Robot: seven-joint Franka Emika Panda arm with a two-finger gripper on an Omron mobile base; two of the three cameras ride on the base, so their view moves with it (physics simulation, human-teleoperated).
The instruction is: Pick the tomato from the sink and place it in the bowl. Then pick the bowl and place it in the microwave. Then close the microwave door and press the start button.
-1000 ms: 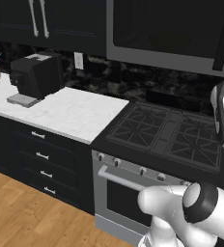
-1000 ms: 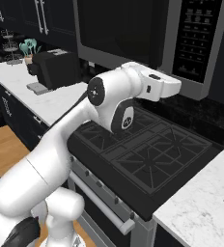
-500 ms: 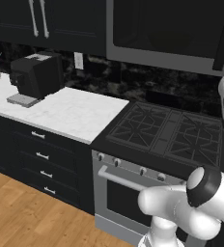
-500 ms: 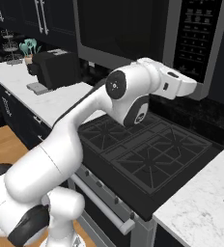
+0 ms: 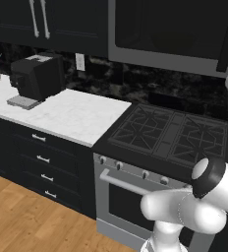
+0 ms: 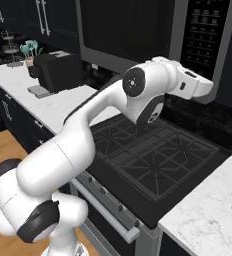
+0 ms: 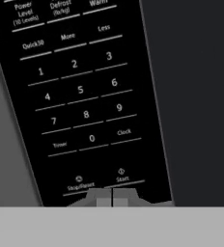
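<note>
- Microwave [image 6: 153, 30] is hanging over the stove [image 6: 155, 160], its door [image 6: 125, 27] sitting flush with the front.
- Keypad [image 7: 80, 96] is facing the gripper [image 7: 112, 197], whose fingers are pressing together just below the Start button [image 7: 122, 178].
- Coffee machine [image 5: 37, 76] is standing on the white counter [image 5: 67, 115].

Microwave [image 6: 138, 30] mounted above the stove, dark door [image 6: 123, 27] shut; black keypad [image 7: 80, 96] with Start button [image 7: 122, 179] at 6 o'clock.
</note>
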